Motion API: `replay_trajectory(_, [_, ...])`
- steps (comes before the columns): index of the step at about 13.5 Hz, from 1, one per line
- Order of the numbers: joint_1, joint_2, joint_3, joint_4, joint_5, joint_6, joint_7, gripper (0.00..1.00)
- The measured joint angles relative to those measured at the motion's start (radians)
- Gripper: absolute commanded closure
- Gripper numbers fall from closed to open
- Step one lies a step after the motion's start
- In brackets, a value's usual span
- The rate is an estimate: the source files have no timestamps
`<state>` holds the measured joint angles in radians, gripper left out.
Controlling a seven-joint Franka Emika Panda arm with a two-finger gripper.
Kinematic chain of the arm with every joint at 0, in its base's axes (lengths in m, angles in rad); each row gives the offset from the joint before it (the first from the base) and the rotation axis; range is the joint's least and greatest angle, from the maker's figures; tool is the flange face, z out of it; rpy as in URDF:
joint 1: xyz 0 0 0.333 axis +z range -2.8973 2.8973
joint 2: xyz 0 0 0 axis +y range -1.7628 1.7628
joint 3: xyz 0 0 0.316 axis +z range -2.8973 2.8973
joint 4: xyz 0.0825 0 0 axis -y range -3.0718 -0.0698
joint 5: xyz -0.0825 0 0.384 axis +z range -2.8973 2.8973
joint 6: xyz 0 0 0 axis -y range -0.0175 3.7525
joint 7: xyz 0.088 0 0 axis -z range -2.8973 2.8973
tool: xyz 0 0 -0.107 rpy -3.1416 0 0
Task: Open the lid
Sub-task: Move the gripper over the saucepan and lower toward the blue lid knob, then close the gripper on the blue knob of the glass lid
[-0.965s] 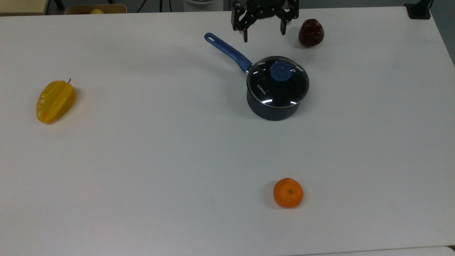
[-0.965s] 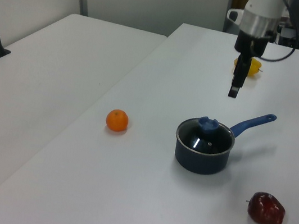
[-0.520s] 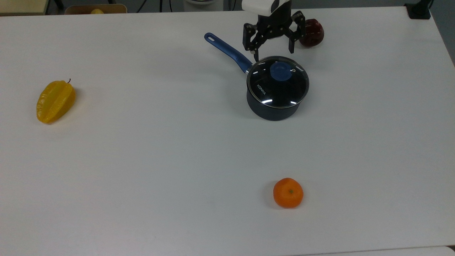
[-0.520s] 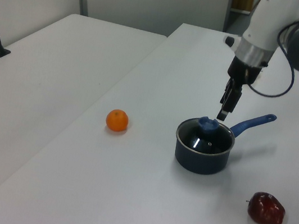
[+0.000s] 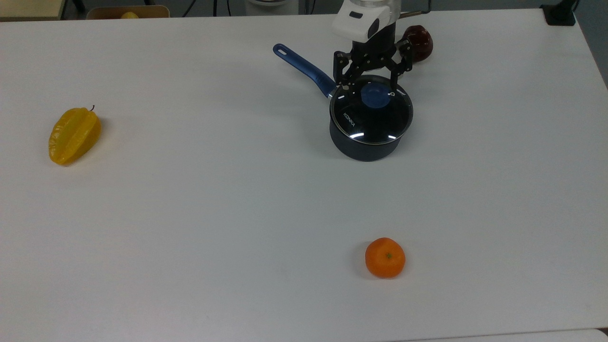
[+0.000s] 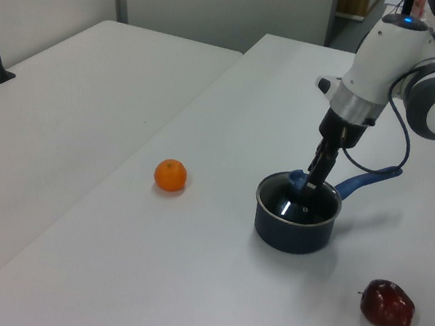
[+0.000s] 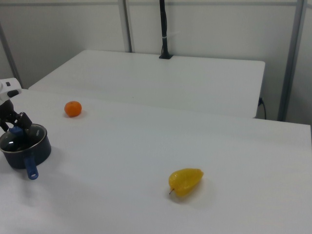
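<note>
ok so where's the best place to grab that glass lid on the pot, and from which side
Probably the blue knob at the centre of the lid, from straight above. The lid lies flat on the saucepan, its rim flush with the pot, so the raised knob seems the one graspable part. The open gripper straddles it already.

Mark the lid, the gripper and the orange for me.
lid (image 5: 375, 122): top view, on the glass below the knob.
gripper (image 5: 370, 86): top view, midway between its open fingertips.
orange (image 5: 385, 257): top view, its middle.

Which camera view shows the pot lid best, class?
The top view: the lid faces the camera, round, rim and lettering clear. The left view shows it slanted, behind the gripper. The right view shows it edge-on.
</note>
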<state>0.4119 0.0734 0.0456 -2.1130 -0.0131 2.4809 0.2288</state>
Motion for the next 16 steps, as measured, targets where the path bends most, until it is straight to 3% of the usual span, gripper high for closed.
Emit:
replay_trajectory(4, [0.001, 0.014, 0.0, 0.015, -0.033, 0.003, 0.063, 0.18])
replay_trajectory(8, [0.001, 0.014, 0.0, 0.028, -0.034, 0.003, 0.069, 0.32])
replay_trajectory(14, [0.003, 0.016, 0.0, 0.033, -0.035, 0.003, 0.071, 0.33])
replay_trajectory(16, [0.003, 0.017, 0.0, 0.033, -0.035, 0.003, 0.071, 0.62])
